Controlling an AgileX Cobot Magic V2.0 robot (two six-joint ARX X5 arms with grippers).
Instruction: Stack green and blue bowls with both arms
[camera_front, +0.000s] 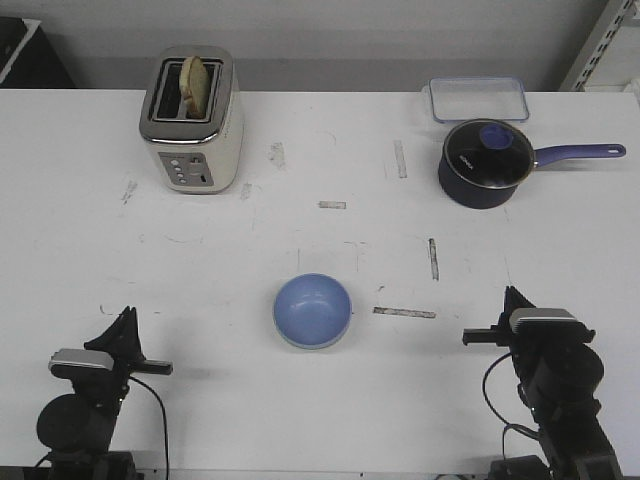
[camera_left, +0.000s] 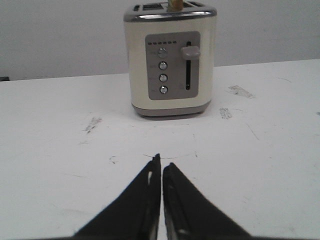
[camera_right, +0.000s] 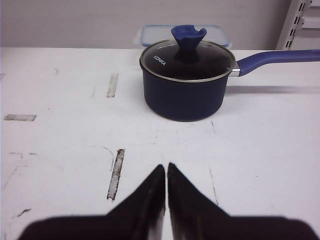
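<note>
A white, scuffed desk (camera_front: 320, 420) carries everything. The blue bowl (camera_front: 313, 311) sits near its front middle. The left tool (camera_left: 161, 165) and right tool (camera_right: 166, 172) flank it, well apart, each pressed together and holding nothing. Farther back stand a toaster (camera_front: 192, 122) and a saucepan (camera_front: 485, 163).

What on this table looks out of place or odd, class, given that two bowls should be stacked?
Only the blue bowl shows; no separate green bowl is visible in any view. The tabletop carries scuffs and tape remnants. Nothing is spilled or tipped.
</note>
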